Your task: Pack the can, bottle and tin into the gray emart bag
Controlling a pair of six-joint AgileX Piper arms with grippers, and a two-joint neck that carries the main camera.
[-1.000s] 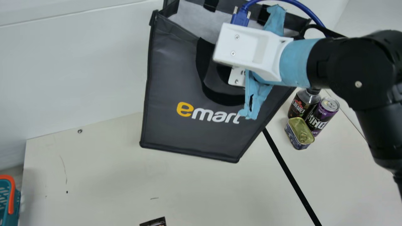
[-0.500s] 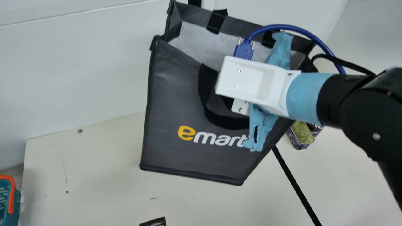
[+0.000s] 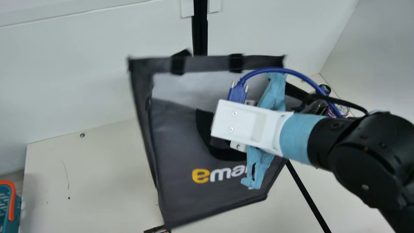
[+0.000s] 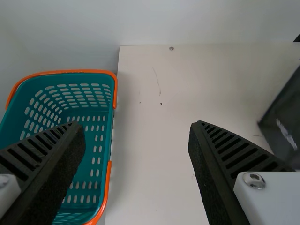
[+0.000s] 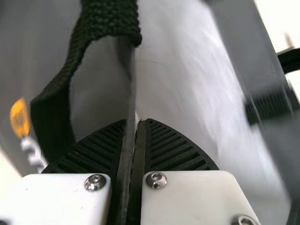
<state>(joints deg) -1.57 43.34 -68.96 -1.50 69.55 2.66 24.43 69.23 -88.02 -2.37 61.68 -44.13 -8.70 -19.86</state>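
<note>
Cream table below, the right arm slants inward, its end effector clamped on the gray bag.

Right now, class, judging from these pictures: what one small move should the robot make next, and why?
Probably lower the gray emart bag and level its base on the cream table. The right tool pinches the bag's wall, the bag's bottom edge slants, and its mouth gapes, with the purple can outside it.

The right arm is black, with blue wrapping, white housing, blue cable.
</note>
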